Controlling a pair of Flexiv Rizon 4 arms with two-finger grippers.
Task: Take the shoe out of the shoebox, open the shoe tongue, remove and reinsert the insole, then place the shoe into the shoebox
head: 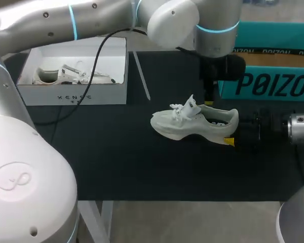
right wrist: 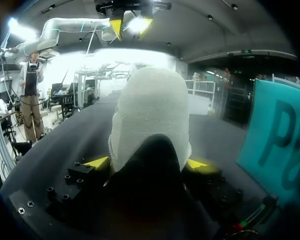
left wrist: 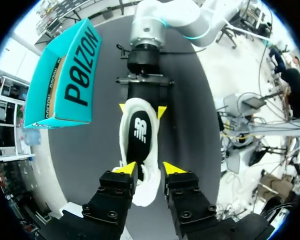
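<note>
A white shoe [head: 192, 124] lies on the black mat, toe to the left, with its black insole [left wrist: 140, 132] showing in the opening. My right gripper [head: 233, 130] comes in from the right and is shut on the heel, a yellow tip on each side [left wrist: 141, 109] [right wrist: 146, 163]. My left arm reaches across from the left. Its gripper [head: 209, 98] hangs over the shoe [left wrist: 139, 190], fingers a little apart [left wrist: 150, 168] and above the tongue. From the right wrist it shows high over the heel [right wrist: 128, 24]. The heel [right wrist: 150, 110] hides the tongue.
A white shoebox [head: 73, 93] at the back left holds a second white shoe [head: 66, 75]. An open teal box [head: 273, 86] [left wrist: 65, 75] [right wrist: 280, 135] stands at the back right. A thin white strip [head: 142, 76] hangs from my left arm above the mat.
</note>
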